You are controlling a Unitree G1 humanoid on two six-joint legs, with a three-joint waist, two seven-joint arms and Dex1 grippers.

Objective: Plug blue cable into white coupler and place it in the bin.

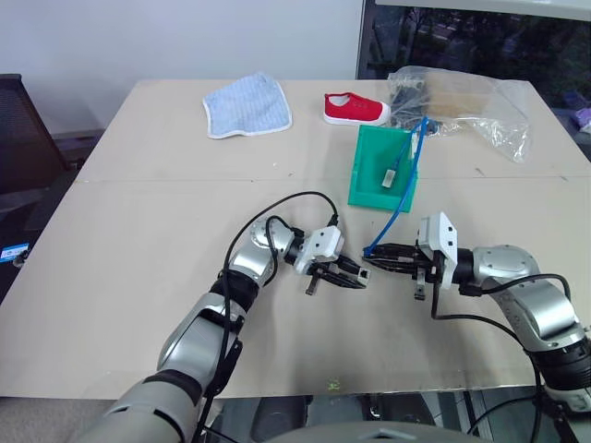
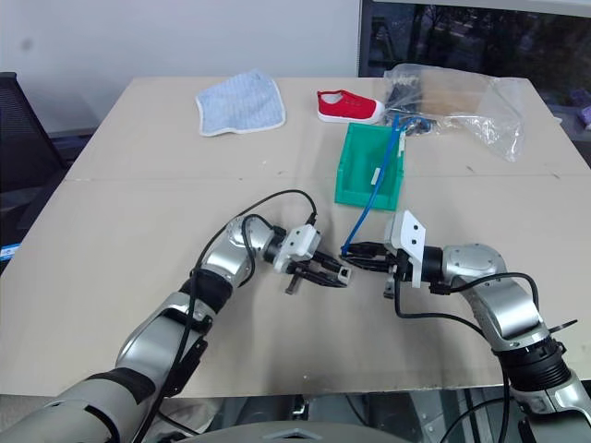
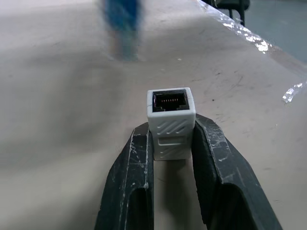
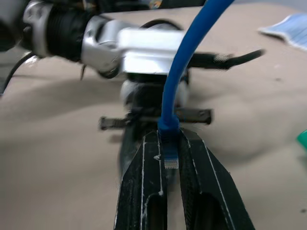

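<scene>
My left gripper [image 1: 358, 274] is shut on the white coupler [image 3: 171, 122], whose dark socket faces away from the wrist. Facing it from the right, my right gripper [image 1: 374, 250] is shut on the blue cable [image 4: 178, 81] just behind its clear plug [image 4: 171, 158]. Plug and coupler hang over the table's middle, a short gap apart and slightly offset. From the right gripper the cable [image 1: 399, 198] climbs past the right side of the teal bin [image 1: 371, 152], which stands farther back on the table.
Inside the bin lies an off-white block [image 1: 391, 175]. Behind the bin lie a red shoe [image 1: 354, 108] and a crumpled clear plastic bag [image 1: 466, 103]. A blue-and-white cloth [image 1: 247, 104] lies at the back left. A black chair [image 1: 23, 138] stands off the table's left edge.
</scene>
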